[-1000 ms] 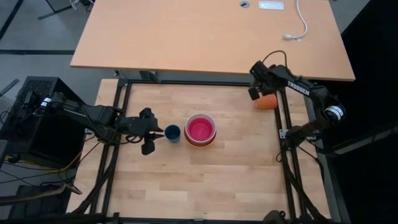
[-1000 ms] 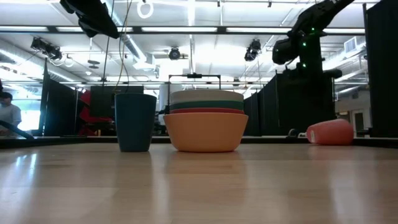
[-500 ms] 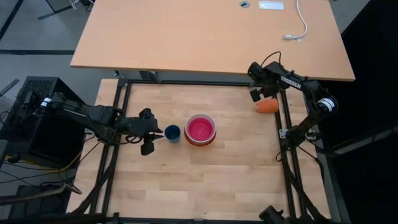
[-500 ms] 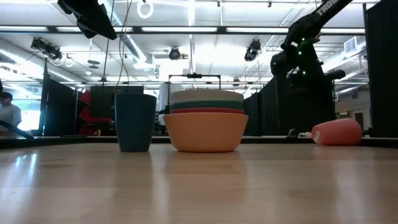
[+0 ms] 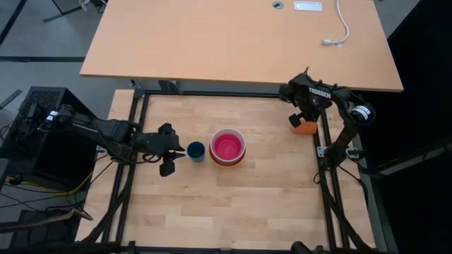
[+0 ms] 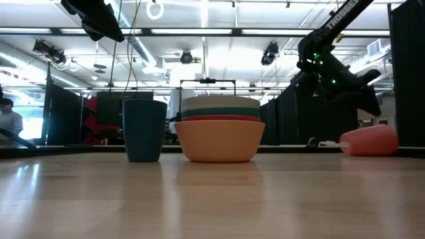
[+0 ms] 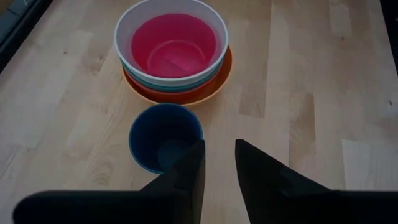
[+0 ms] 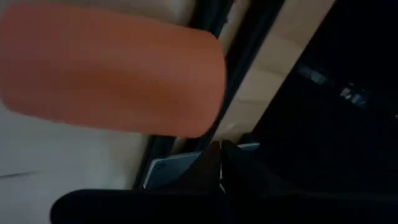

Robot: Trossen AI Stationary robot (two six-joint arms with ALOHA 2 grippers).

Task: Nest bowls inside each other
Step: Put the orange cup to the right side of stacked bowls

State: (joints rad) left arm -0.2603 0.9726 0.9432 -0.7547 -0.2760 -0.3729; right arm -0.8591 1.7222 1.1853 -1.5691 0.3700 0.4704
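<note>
The bowls stand nested in one stack (image 5: 227, 147) at the table's middle: magenta-pink (image 7: 173, 45) inside white, then teal, red and orange at the bottom (image 6: 220, 141). My left gripper (image 7: 219, 163) hovers left of the stack, just left of the blue cup. It is open by a narrow gap with nothing between its fingers. My right gripper (image 5: 304, 116) is shut and points steeply down at the table's far right. It is just over a small orange cup (image 5: 305, 126) that lies on its side by the right rail. My right gripper's shut fingers (image 8: 221, 163) stand close beside the orange cup's side (image 8: 186, 118), coming from above and slanting down. Whether they touch the cup, I cannot tell.
A small dark blue cup (image 5: 195, 150) stands upright just left of the bowl stack. A black frame rail (image 5: 322, 152) runs along the table's right edge next to the orange cup. A second, larger table (image 5: 233, 42) lies beyond the far edge. The near half of the wooden table (image 5: 233, 212) is bare.
My right gripper has tipped steeply downward, staying shut. The orange cup has shifted a little along the right rail toward the table's near edge, still on its side.
</note>
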